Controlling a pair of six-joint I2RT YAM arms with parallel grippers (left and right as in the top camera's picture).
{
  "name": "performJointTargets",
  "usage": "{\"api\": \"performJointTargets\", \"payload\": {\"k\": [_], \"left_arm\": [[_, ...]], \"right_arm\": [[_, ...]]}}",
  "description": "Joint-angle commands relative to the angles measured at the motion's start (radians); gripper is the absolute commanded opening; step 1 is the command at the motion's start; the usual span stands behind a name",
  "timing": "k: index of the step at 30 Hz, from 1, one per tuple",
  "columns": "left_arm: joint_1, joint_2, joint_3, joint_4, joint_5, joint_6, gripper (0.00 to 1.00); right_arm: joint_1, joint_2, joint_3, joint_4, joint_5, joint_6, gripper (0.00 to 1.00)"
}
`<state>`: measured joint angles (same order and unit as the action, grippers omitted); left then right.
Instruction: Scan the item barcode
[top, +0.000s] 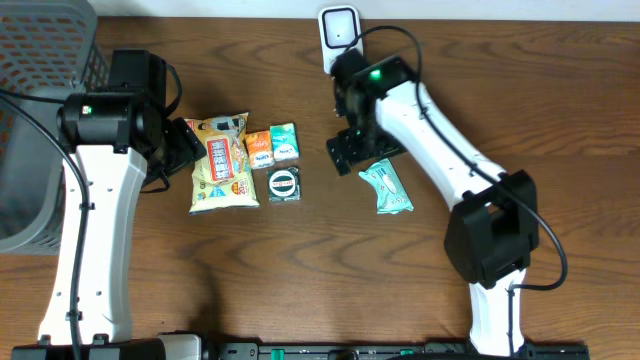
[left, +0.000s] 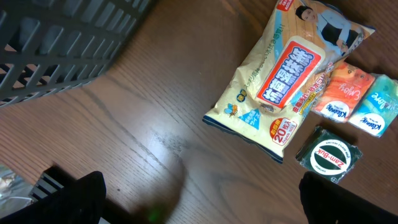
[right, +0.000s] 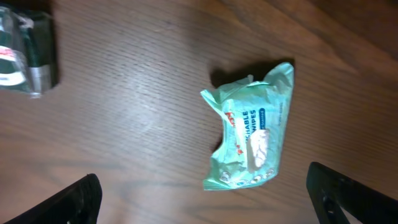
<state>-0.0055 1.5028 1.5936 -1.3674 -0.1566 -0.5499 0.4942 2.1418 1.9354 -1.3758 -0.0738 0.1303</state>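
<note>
A mint-green pack of wipes (right: 249, 134) lies flat on the wooden table, also visible in the overhead view as the wipes pack (top: 387, 187). My right gripper (right: 205, 208) hovers just above and beside it, open, its fingers wide apart with nothing held; overhead, the right gripper (top: 352, 150) sits up-left of the pack. A white barcode scanner (top: 339, 30) stands at the table's back edge. My left gripper (left: 205, 211) is open over bare wood, left of the yellow snack bag (left: 286, 81); from overhead, the left gripper (top: 180, 148) touches nothing.
Beside the snack bag (top: 222, 160) lie an orange tissue pack (top: 259, 148), a teal tissue pack (top: 285, 142) and a dark green square box (top: 284, 184). A grey mesh basket (top: 40, 110) stands at the far left.
</note>
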Motion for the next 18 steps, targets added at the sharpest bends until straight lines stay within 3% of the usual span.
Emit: {"api": "performJointTargets", "payload": {"k": [1, 16, 18], "left_arm": [[0.003, 0.0, 0.0, -0.005, -0.009, -0.005, 0.98], [0.003, 0.0, 0.0, -0.005, -0.009, -0.006, 0.98], [0.003, 0.0, 0.0, -0.005, -0.009, -0.005, 0.97]], "right_arm": [[-0.083, -0.01, 0.014, -0.004, -0.165, -0.043, 0.99], [-0.222, -0.01, -0.005, -0.091, -0.182, -0.071, 0.99], [-0.219, -0.01, -0.027, -0.081, -0.227, -0.114, 0.93]]}}
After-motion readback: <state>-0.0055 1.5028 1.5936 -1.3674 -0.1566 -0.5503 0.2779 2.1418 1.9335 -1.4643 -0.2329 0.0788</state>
